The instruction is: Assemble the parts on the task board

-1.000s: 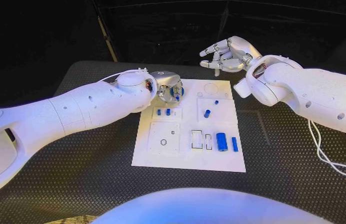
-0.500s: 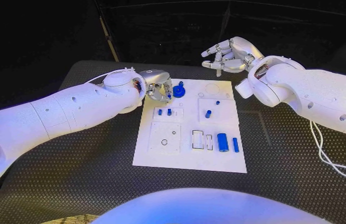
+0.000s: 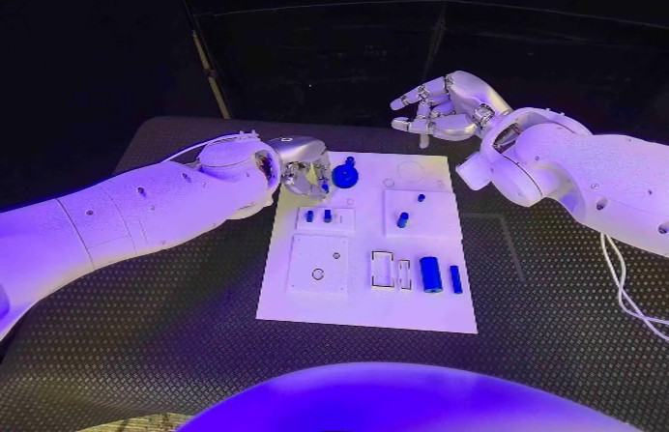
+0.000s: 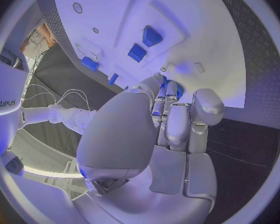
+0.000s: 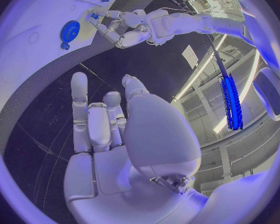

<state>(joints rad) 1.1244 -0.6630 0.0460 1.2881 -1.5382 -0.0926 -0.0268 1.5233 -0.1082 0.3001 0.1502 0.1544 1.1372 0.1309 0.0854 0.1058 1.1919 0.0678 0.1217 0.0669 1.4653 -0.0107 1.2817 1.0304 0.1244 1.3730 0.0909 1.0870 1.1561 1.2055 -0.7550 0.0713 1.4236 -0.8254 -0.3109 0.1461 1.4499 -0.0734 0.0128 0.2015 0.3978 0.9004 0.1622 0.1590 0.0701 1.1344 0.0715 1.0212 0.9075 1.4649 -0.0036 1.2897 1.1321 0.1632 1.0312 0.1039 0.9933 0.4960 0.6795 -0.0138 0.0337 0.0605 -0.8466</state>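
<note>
Nearest the robot on the task board [image 3: 365,308] lie a blue cylinder [image 3: 431,274] and a thin blue bar [image 3: 454,277], both with their long axes running away from the robot, beside two empty slots. Further up, two small blue pegs [image 3: 318,216] stand in a raised block on the left, and two more blue parts [image 3: 403,218] sit on the raised block to the right. At the far left corner of the board the blue gear [image 3: 346,174] rests on the white surface, with the left hand [image 3: 303,174] just beside it on its left; whether the fingertips touch the gear I cannot tell, nor whether the curled fingers hold anything. The gear lies to the right of that hand, towards the board's middle, so the left hand is much the nearer of the two and looks the one to deal with it. Beyond the board's far edge the right hand [image 3: 444,106] hovers raised above the table, fingers apart and holding nothing, well apart from the gear
</note>
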